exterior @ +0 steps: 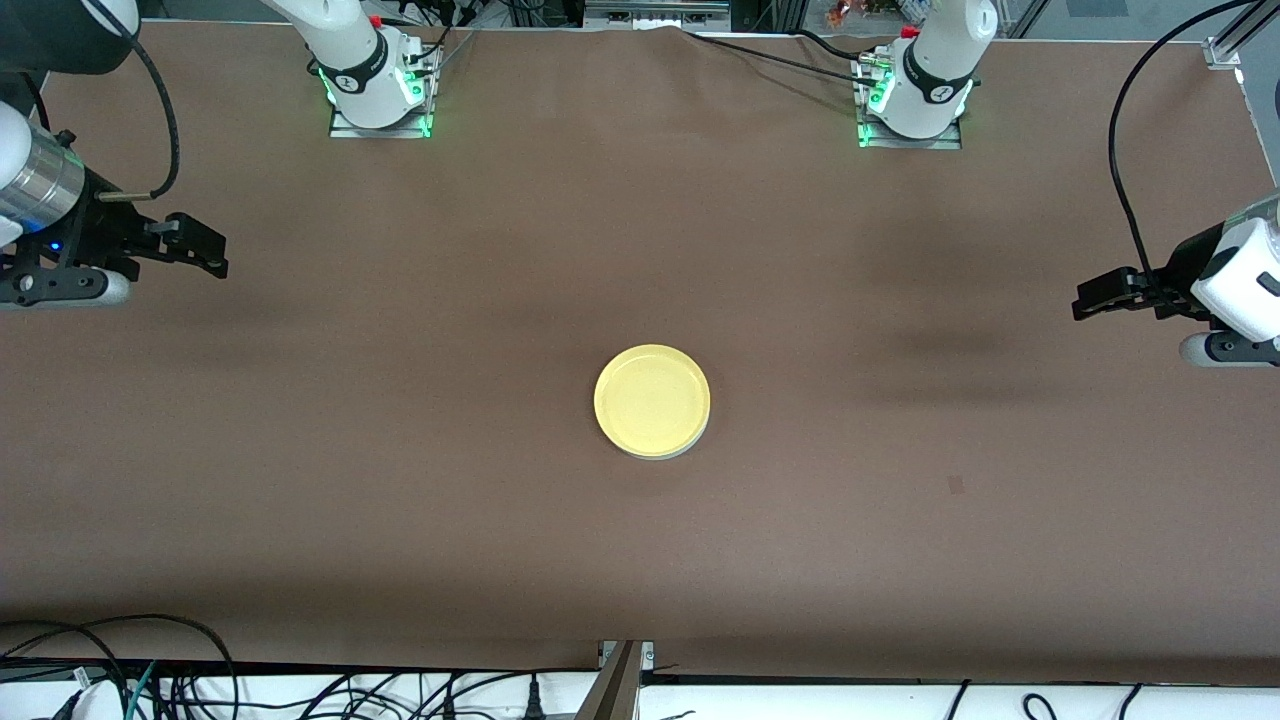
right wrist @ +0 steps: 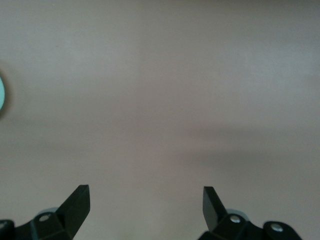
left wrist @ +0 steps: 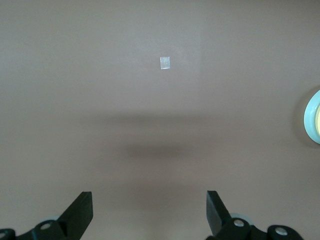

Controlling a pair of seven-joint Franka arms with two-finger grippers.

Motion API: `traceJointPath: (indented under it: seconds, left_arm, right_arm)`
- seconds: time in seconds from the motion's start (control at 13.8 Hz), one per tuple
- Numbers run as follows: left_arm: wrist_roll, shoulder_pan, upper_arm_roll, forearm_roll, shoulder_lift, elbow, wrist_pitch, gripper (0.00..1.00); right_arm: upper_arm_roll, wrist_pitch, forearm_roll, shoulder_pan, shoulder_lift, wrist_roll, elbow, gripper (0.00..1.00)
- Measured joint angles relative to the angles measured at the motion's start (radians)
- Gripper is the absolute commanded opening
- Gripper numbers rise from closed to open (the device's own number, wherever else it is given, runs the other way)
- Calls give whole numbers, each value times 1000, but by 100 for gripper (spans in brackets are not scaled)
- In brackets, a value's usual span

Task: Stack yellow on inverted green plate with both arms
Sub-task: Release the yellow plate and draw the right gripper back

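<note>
1. Plates: two, stacked near the middle of the table (exterior: 400, 480). One yellow plate (exterior: 652, 398) sits rim-up on one green plate (exterior: 664, 452), of which only a thin pale edge shows under the side nearer the front camera.
2. Arms: two, both high at the table's ends, the left still and the right moving, well apart from the stack.
3. Right gripper (exterior: 212, 250): over bare table at the right arm's end, fingers spread wide, holding nothing. Its wrist view shows two black fingertips (right wrist: 76, 200) and a sliver of the green plate's edge.
4. Left gripper (exterior: 1092, 298): over bare table at the left arm's end, fingers also wide and empty.
5. Tape: one small square patch (exterior: 956, 485) lies on the table toward the left arm's end, nearer the front camera than the stack.
</note>
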Motion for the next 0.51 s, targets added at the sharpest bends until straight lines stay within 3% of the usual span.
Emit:
traceJointPath:
  seconds: [0.29,0.51]
  left_arm:
    - [0,0,0,0,0,0,0,100]
    - [0,0,0,0,0,0,0,100]
  right_arm:
    - [61,63,-2,-137,-28,0,-69,100]
    - [90,64,-2,-146,-37,2,-74,100]
